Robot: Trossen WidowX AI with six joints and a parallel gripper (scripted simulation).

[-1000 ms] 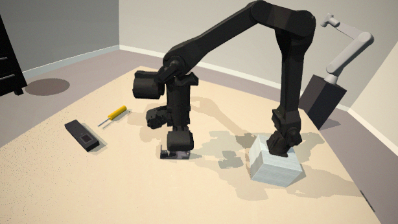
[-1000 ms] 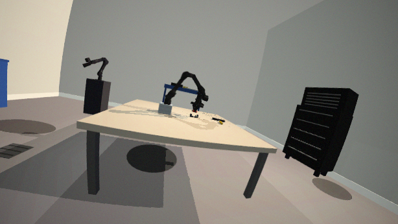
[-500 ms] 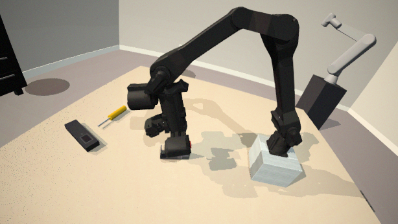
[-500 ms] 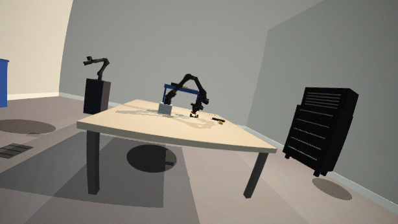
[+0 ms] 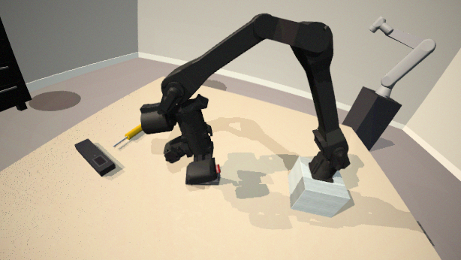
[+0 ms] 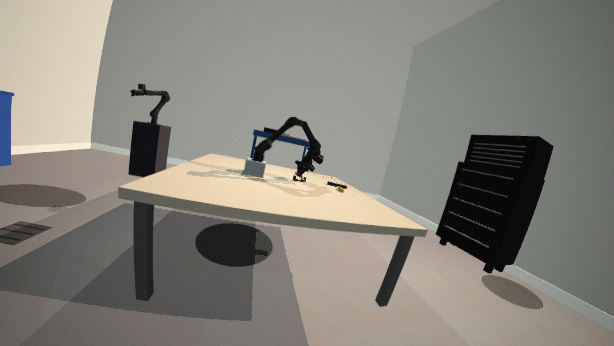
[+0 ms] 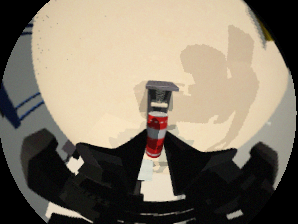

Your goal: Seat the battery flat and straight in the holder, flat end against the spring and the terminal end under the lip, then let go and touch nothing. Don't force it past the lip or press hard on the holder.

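Top view, arm: the black arm rises from a pale grey base block (image 5: pixel 300 180) on the right of the beige surface (image 5: pixel 112 222) and bends down to mid-surface.
Top view, end effector: the end effector (image 5: pixel 210 176) sits low, almost on the surface, clenched on the battery (image 5: pixel 218 169), of which only a red sliver shows at its right edge.
Top view, holder: the holder (image 5: pixel 210 182) is mostly hidden under the fingers; a thin grey edge peeks out below them.
Top view, bystanders: a black remote-like device (image 5: pixel 94 157) and a yellow-handled screwdriver (image 5: pixel 129 134) lie to the left, well apart from the work.
Exterior view: small and distant; the end effector (image 6: pixel 299 176) hangs low over the surface (image 6: pixel 250 200), with a black tool cabinet (image 6: pixel 492 195) on the right.
Wrist view, battery: the red-and-white banded battery (image 7: pixel 156 132) runs lengthwise out from between the fingers, its far end meeting the grey holder (image 7: pixel 161 94).
Why held so: probably so the terminal end slides under the lip before the flat end drops against the spring; whether it is seated I cannot tell.
Writing: none readable.
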